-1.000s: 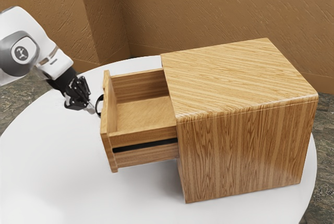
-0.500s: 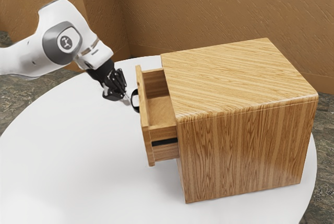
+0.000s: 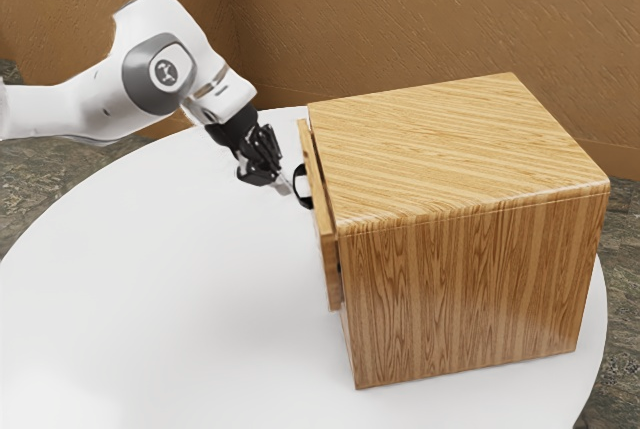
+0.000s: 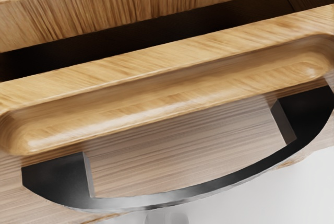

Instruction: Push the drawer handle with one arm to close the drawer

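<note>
Closing a drawer by its handle, late pushing stage. The gripper (image 3: 285, 185), its fingers pressed together on nothing, stands at the outer curve of the black handle (image 4: 198, 188); whether the tips actually touch the bow cannot be settled. In the exterior view, the handle lies at about three o'clock from the fingertips, and the arm (image 3: 165, 69) reaches in from ten o'clock. The drawer (image 3: 326, 239) is nearly home: its front stands just proud of the wooden cabinet (image 3: 470, 269), at the cabinet's nine o'clock side, above the white table (image 3: 180, 279). A dark gap (image 4: 156, 30) between the front and the cabinet marks the travel remaining. The step in hand is judged to be the final part of the push. The next move calls for a short, steady advance toward three o'clock in the exterior view, centred on the bow, until the gap closes; off-centre pressure could let the tips slip along the curve.
</note>
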Action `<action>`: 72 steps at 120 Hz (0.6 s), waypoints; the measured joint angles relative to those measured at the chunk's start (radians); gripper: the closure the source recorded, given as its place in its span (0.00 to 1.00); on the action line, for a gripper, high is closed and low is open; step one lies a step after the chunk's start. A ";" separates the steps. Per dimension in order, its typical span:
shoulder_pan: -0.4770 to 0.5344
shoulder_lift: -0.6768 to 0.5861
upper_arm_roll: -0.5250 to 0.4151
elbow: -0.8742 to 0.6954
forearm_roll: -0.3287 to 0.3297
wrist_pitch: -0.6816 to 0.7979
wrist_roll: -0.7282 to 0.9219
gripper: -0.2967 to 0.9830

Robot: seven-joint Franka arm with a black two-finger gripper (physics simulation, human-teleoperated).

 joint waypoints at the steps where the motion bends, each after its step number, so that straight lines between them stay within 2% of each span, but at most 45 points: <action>1: -0.001 0.003 0.000 0.003 -0.001 0.000 0.000 0.85; 24: -0.025 0.023 0.006 0.024 -0.014 0.000 -0.007 0.84; 40: -0.035 -0.055 0.018 -0.047 -0.014 -0.001 -0.013 0.85; 44: -0.041 -0.101 0.029 -0.094 0.001 -0.001 -0.014 0.80; 53: -0.022 -0.200 0.076 -0.168 0.064 -0.005 -0.026 0.67; 60: -0.019 -0.283 0.094 -0.162 0.198 -0.049 -0.093 0.57; 65: -0.026 -0.309 0.097 -0.073 0.291 -0.118 -0.155 0.51; 72: -0.028 -0.292 0.098 0.094 0.388 -0.219 -0.241 0.45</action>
